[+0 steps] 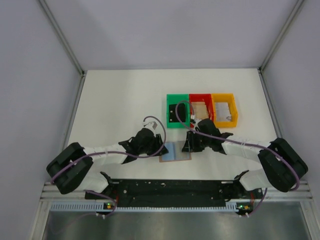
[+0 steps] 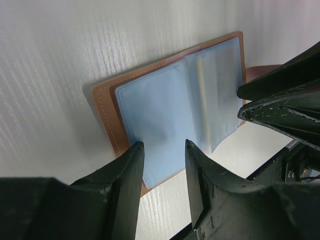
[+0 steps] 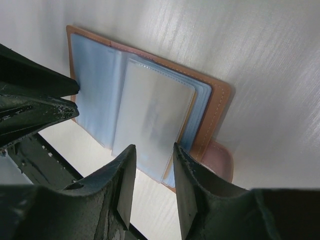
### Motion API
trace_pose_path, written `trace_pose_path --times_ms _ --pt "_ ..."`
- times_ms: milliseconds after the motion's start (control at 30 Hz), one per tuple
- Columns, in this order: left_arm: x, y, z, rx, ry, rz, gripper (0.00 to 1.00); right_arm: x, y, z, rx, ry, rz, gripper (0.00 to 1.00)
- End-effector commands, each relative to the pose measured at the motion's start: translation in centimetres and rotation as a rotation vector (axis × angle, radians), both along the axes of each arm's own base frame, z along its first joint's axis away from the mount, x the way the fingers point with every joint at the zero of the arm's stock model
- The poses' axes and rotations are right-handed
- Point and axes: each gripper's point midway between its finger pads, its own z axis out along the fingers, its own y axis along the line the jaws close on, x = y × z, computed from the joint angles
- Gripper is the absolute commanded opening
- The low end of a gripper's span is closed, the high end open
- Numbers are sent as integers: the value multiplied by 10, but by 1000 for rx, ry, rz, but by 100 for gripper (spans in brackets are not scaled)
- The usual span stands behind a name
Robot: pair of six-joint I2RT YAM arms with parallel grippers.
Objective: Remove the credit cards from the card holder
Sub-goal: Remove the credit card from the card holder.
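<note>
With fingers [image 2: 125, 175] of the left gripper [image 2: 162, 152] and right gripper [image 3: 152, 155] spread and empty, closing may snag the card holder's [image 2: 160, 105] sleeve instead of a credit card, seemingly hidden.

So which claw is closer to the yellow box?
Right. The right claw is at the wallet's right edge, the side toward the yellow box. The left claw is at the wallet's left edge, farther from the box.

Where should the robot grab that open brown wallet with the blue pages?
Probably the outer left edge of the open reddish-brown leather card holder, coming in low from the left. It lies flat and open, and there cover and blue-grey plastic pages end in a thin lip to pinch.
</note>
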Motion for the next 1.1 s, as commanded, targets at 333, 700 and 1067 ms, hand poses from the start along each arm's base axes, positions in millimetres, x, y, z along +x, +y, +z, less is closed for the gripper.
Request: trace_pose_path --times_ms 333,700,1067 --pt "-4 -5 -4 -13 14 -9 42 8 34 18 120 0 49 29" --pt "-5 -6 6 -89 -6 27 41 7 78 39 254 -1 140 26" --pt "8 60 65 -208 -245 326 42 -4 133 44 280 15 273 27"
